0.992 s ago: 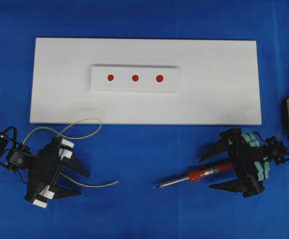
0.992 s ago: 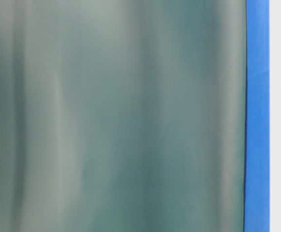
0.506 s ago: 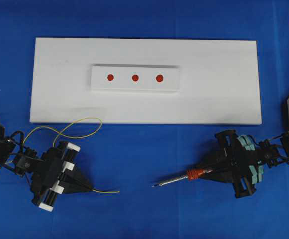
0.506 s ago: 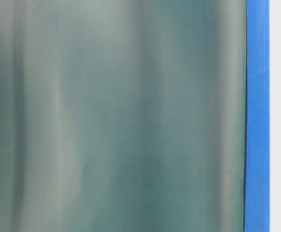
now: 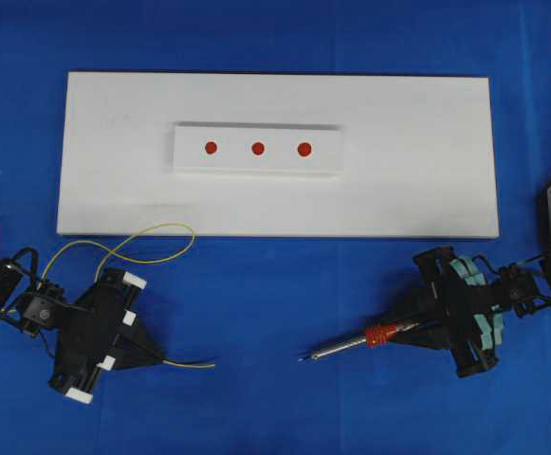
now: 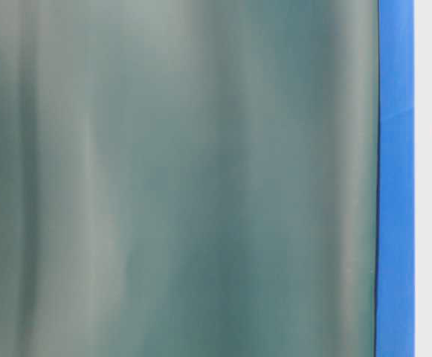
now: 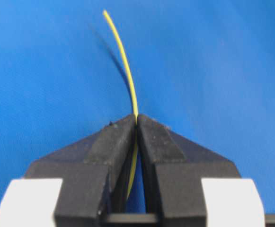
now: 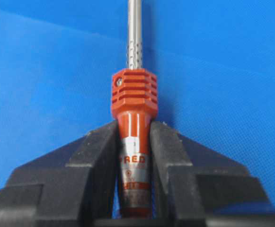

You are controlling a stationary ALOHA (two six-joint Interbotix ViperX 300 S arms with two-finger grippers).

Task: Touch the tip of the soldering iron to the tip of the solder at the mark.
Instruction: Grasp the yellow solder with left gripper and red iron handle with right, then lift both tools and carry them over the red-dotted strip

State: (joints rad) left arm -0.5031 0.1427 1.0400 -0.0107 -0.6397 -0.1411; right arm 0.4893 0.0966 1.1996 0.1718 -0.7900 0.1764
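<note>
My left gripper [image 7: 137,124] has its black jaws pinched together on the thin yellowish solder wire [image 7: 124,61], which runs up out of the fingertips in a gentle curve over the blue cloth. From overhead, that left gripper [image 5: 159,355] sits low on the left, with a short free end of the wire poking out toward the middle and the rest of the wire looping back behind the gripper, up to the front edge of the flat white board [image 5: 417,180].

My right gripper [image 8: 134,130] is clamped on the red-orange ribbed handle of the slim soldering iron [image 8: 134,106], whose silver metal shaft points straight away from the camera. Overhead, the right gripper [image 5: 410,327] is low on the right, and the iron lies angled down-left, its pointed tip aimed toward the solder's free end (the two tips are well apart).

Farther out, on the white board, a small raised white strip [image 5: 190,156] carries three red dots [image 5: 258,148] in a row. The table-level view is mostly a blurred grey-green surface.
</note>
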